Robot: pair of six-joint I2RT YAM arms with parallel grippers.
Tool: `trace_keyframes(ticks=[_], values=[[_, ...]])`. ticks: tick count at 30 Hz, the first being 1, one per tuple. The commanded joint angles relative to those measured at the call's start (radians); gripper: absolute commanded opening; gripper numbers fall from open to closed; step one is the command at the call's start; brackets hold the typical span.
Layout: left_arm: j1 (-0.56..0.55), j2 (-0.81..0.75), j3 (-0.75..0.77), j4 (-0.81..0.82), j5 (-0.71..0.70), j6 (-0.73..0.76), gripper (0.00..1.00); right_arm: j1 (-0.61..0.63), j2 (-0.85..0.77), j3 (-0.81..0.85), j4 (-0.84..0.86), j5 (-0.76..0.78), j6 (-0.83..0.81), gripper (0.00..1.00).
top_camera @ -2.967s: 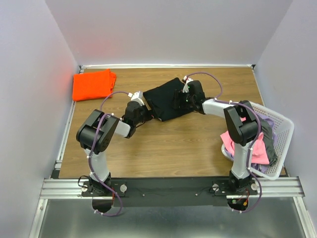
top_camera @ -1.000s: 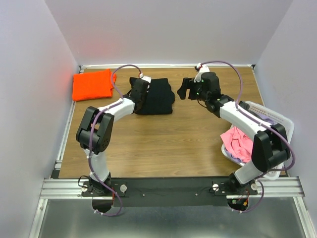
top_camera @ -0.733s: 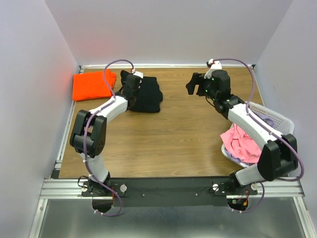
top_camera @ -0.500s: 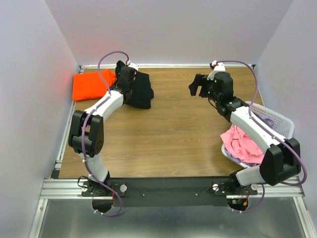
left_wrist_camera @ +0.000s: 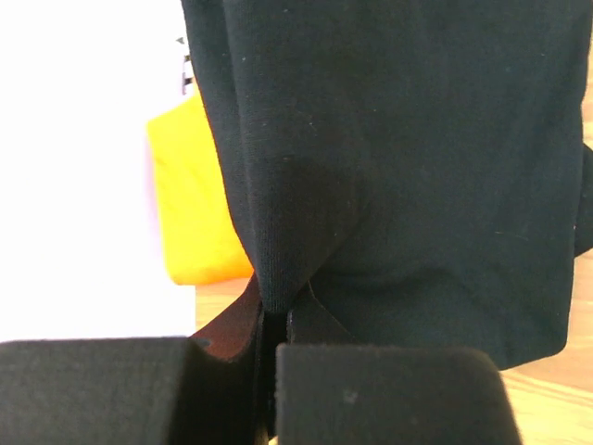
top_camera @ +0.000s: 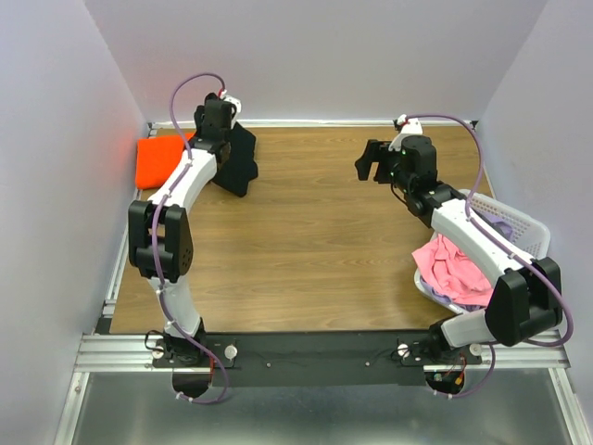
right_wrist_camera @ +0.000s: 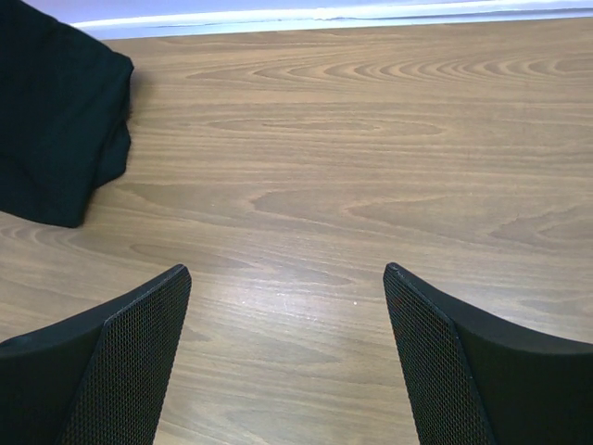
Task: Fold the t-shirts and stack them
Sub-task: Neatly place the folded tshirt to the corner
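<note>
Black folded cotton t-shirt (top_camera: 236,159) clamped in my left jaws, hanging just right of orange folded t-shirt (top_camera: 159,159) at far-left corner of wooden desk (top_camera: 315,241); drop spot likely leftward. Right jaws apart, well away.

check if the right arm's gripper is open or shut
Open. The right arm's gripper shows its black mesh-padded fingers wide apart in the wrist view, with only bare wooden table between them.
</note>
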Motion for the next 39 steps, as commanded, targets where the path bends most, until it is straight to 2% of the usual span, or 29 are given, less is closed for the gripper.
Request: trace_keyframes(ticks=[1,21,39], values=[[0.04,0.017,0.074,-0.039,-0.015,0.05,0.0,-0.01,0.011,-0.009,-0.01,-0.003,-0.004,0.91],[0.209,0.068,0.24,-0.078,0.1,-0.019,0.0,-0.017,0.038,-0.001,-0.007,-0.028,-0.001,0.91],[0.342,0.132,0.221,0.011,0.198,-0.11,0.0,-0.019,0.029,-0.004,-0.007,-0.051,0.005,0.91]])
